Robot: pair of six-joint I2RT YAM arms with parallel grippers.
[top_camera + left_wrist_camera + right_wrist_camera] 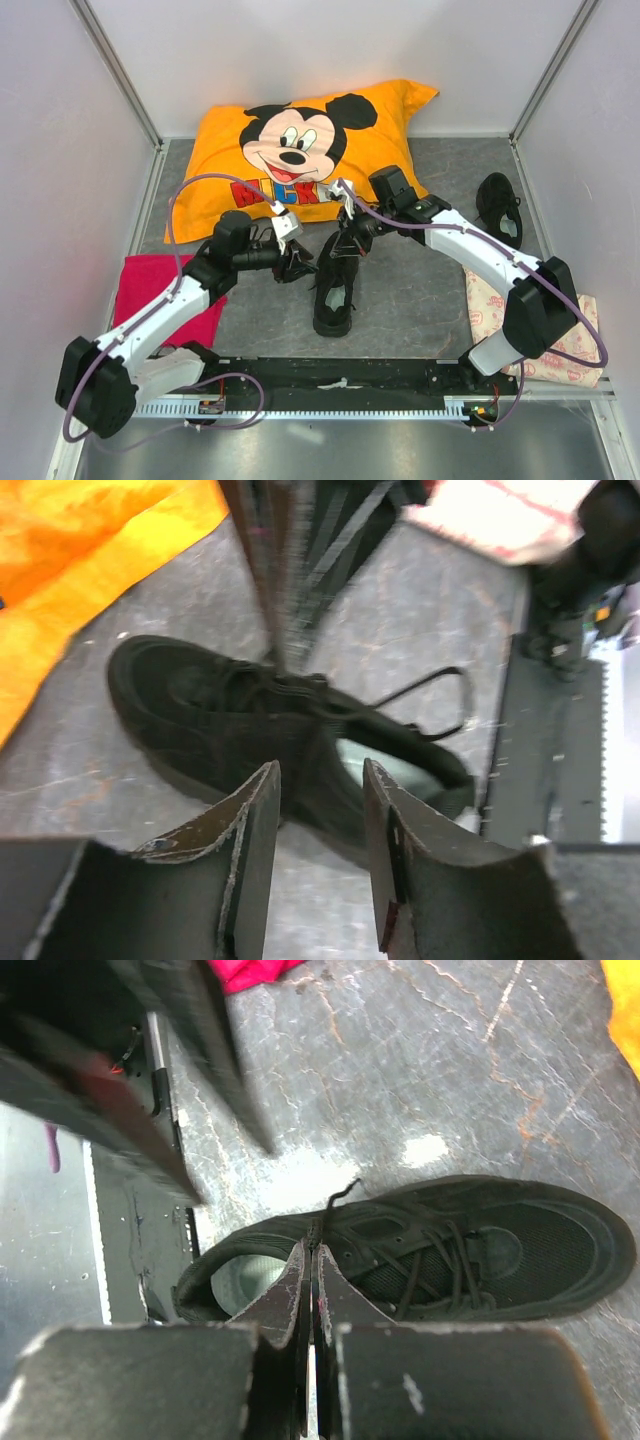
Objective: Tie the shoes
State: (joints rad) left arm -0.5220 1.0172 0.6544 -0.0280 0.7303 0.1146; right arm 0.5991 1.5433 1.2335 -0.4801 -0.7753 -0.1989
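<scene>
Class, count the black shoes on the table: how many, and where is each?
2. The near shoe lies in the middle of the table, in front of the pillow; the far shoe lies at the right rear corner. More could be hidden behind the pillow.

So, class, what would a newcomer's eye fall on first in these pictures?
The bright orange Mickey Mouse pillow at the far end of the table. Next, the black sneaker in the middle, with both arms bent over it: right fingers pinched shut on its lace, left fingers open beside it.
</scene>
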